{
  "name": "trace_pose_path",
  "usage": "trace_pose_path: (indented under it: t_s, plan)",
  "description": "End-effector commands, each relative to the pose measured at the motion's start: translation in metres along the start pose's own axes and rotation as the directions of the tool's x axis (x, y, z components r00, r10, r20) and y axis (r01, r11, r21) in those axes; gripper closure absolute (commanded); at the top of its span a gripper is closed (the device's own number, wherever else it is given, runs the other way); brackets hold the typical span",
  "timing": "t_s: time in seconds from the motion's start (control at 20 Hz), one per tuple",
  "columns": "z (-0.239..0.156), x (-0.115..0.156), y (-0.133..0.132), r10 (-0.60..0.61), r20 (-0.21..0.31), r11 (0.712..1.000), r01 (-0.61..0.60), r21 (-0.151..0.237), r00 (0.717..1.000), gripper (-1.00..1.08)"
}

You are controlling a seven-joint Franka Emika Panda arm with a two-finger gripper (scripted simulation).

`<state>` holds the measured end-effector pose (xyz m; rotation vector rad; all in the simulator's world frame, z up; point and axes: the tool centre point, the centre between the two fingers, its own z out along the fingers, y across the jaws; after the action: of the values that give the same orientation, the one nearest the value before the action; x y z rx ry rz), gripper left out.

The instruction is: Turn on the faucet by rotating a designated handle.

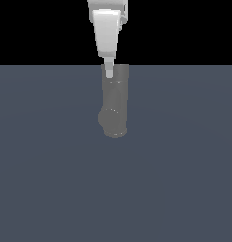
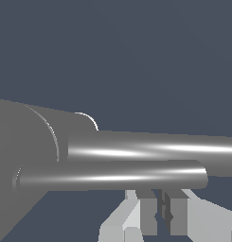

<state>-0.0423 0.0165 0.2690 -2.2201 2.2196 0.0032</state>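
Fingers [image 2: 148, 215] of the gripper [image 2: 163, 215] look pressed almost together, pinching nothing, their tips just beside the handle [image 2: 112, 177], a thin rod jutting from the top of the upright grey faucet [image 1: 115, 106] on the dark floor. Best, I judge, to push the rod sideways with steady contact near its free end. No containers show.
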Motion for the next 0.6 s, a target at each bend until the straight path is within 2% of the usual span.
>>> trace_pose_path:
  t_s: [0.0,0.25,0.3,0.35,0.55]
  plan:
    - [0.000,0.039,-0.001,0.040,-0.003,0.999,-0.040,0.001,0.999,1.08]
    - [-0.001,0.070,-0.001,0.046,-0.003,0.999,-0.046,0.000,0.999,1.08]
    - [-0.001,0.070,-0.001,0.046,-0.003,0.999,-0.046,0.000,0.999,1.08]
    - [0.000,0.033,-0.002,-0.011,0.002,1.000,0.011,-0.001,1.000,1.08]
    - [0.000,0.043,-0.009,-0.005,0.001,1.000,0.005,-0.001,1.000,1.08]
